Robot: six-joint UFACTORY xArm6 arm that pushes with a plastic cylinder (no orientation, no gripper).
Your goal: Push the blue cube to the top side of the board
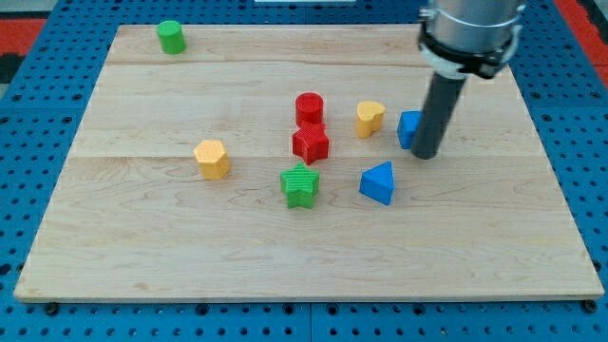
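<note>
The blue cube (408, 128) sits right of the board's middle, mostly hidden behind my rod. My tip (427, 155) is on the board at the cube's lower right edge, touching it or very close. A blue triangular block (378, 182) lies below and to the left of the tip. A yellow block (370, 118) stands just left of the blue cube.
A red cylinder (309, 107) and a red star-like block (311, 142) stand near the middle, with a green star (300, 184) below them. A yellow hexagonal block (212, 159) is at the left. A green cylinder (171, 36) stands at the top left corner of the wooden board (142, 247).
</note>
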